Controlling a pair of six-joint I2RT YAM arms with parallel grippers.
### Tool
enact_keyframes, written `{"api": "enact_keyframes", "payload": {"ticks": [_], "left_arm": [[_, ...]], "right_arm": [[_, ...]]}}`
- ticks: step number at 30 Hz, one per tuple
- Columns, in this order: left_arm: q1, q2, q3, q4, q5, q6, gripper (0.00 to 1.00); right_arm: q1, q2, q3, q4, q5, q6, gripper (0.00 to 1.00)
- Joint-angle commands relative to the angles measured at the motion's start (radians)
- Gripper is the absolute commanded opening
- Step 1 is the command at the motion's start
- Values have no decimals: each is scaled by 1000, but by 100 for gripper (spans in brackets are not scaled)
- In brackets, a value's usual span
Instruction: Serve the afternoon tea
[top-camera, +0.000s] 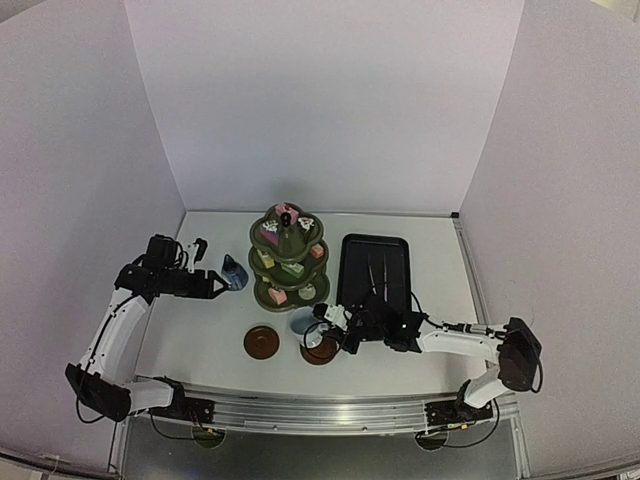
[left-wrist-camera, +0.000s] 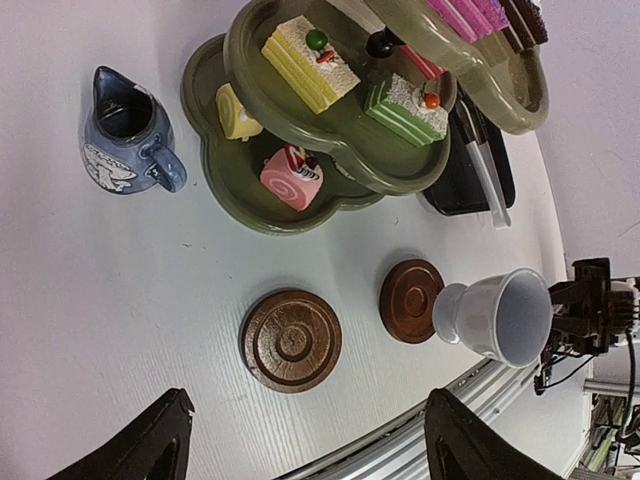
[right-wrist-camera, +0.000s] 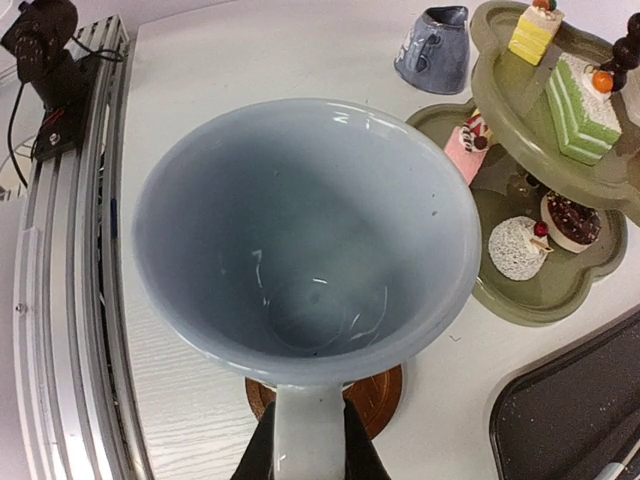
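The pale blue-white cup (right-wrist-camera: 310, 230) is held by its handle in my right gripper (right-wrist-camera: 308, 440), which is shut on it. It hangs over the right brown coaster (right-wrist-camera: 385, 395); I cannot tell whether they touch. In the top view the cup (top-camera: 305, 323) is beside the olive-green stand (top-camera: 288, 255), and the left coaster (top-camera: 262, 342) is bare. The stand's tiers (left-wrist-camera: 250, 190) carry small cakes (left-wrist-camera: 305, 62). My left gripper (top-camera: 215, 288) stands open and empty just left of the small blue jug (top-camera: 234, 272), apart from it. The left wrist view shows the jug (left-wrist-camera: 125, 135) upright on the table.
A black tray (top-camera: 355, 250) with thin metal tongs (top-camera: 378, 275) lies right of the stand. A metal rail (top-camera: 320, 412) runs along the table's near edge. White walls close in the left, back and right sides.
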Motion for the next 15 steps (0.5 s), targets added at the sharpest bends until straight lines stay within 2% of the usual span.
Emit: {"api": "enact_keyframes", "payload": {"ticks": [1, 4, 10, 15], "left_arm": [[10, -6, -9, 60, 77, 52, 83], [17, 11, -14, 50, 137, 72, 87], [36, 69, -28, 49, 257, 75, 93], [61, 102, -21, 41, 264, 92, 97]], "right_arm": [[-44, -31, -73, 242, -196, -119, 0], [-82, -3, -104, 277, -281, -145, 0], [-116, 59, -116, 292, -336, -224, 0], [-157, 98, -126, 300, -388, -253, 0]]}}
